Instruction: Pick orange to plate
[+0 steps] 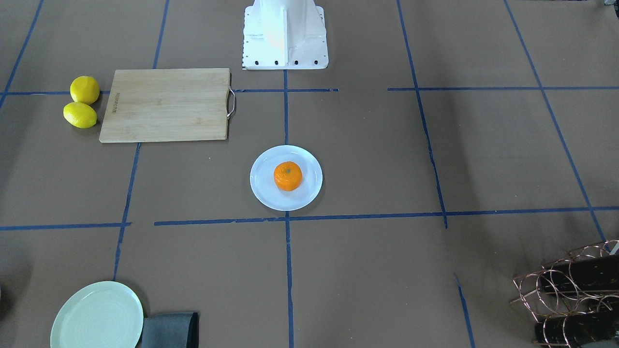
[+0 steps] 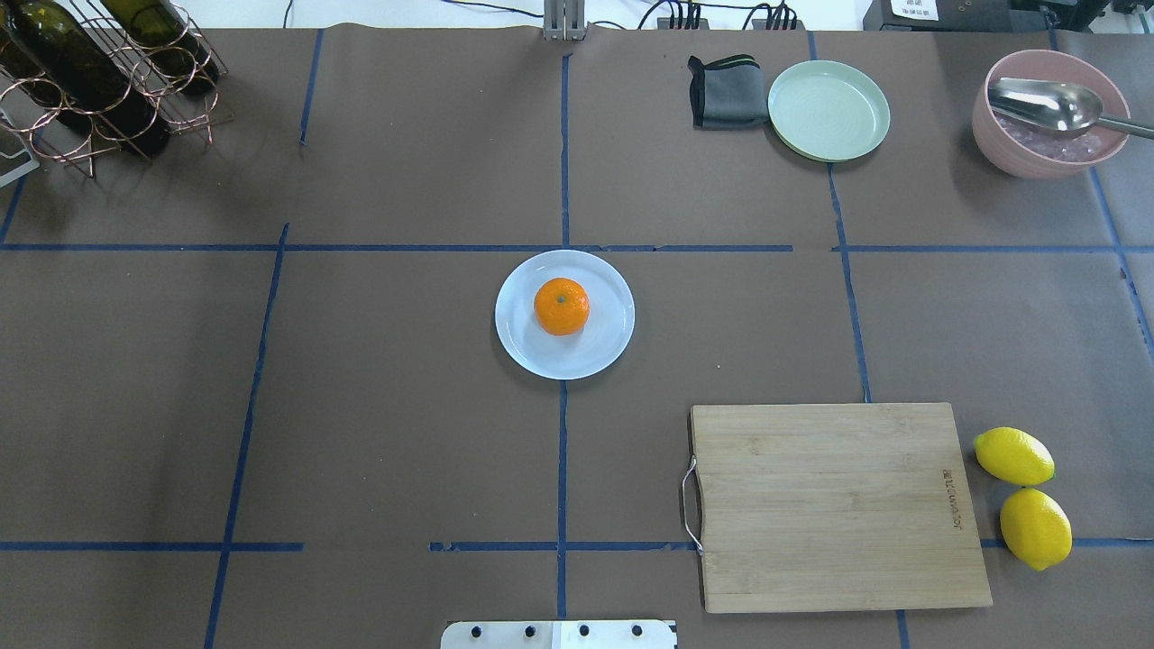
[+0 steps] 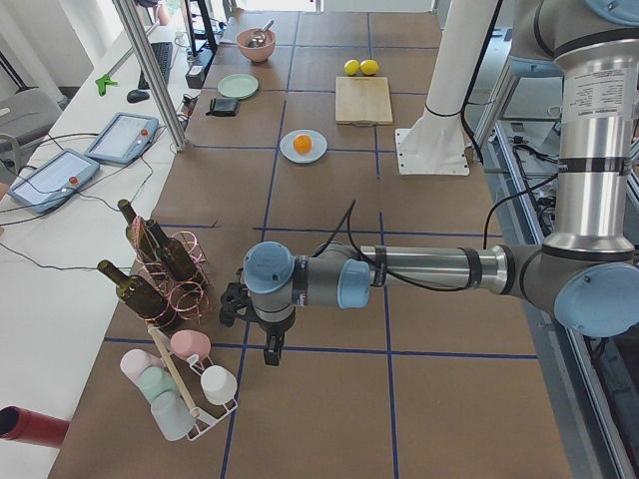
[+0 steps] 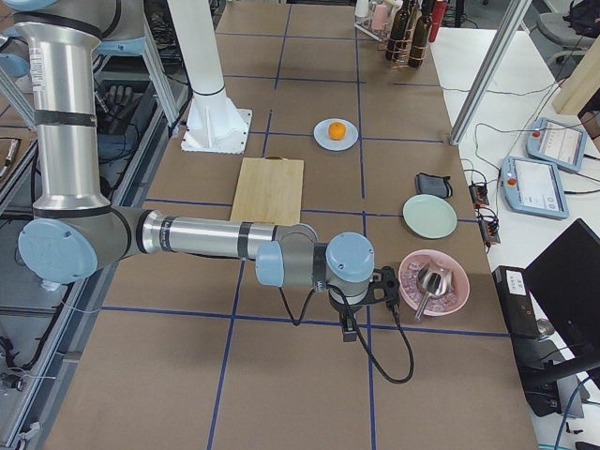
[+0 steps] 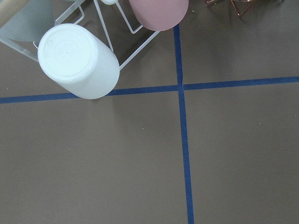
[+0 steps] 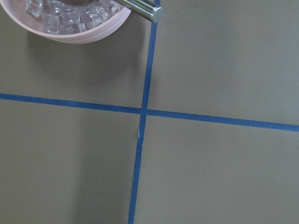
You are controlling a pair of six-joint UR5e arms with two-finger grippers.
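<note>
a table [image 2: 361, 406] covered in brown paper, crossed by blue tape lines [image 2: 562, 451]. at its middle the orange [image 2: 561, 306] sits on the small white plate [image 2: 606, 342]. a wooden board [image 2: 838, 505] lies near right, two lemons [image 2: 1014, 456] beside it. the left claw [image 3: 235, 304] hangs by a bottle rack [image 3: 165, 269], the right claw [image 4: 386, 286] by a pink bowl [image 4: 457, 298]; both are holding nothing; whether either is open cannot be told.

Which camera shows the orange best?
The overhead exterior view: the orange sits large and unblocked on the plate. Front-facing shows it nearly as well; side views show it small; wrist cameras miss it.
</note>
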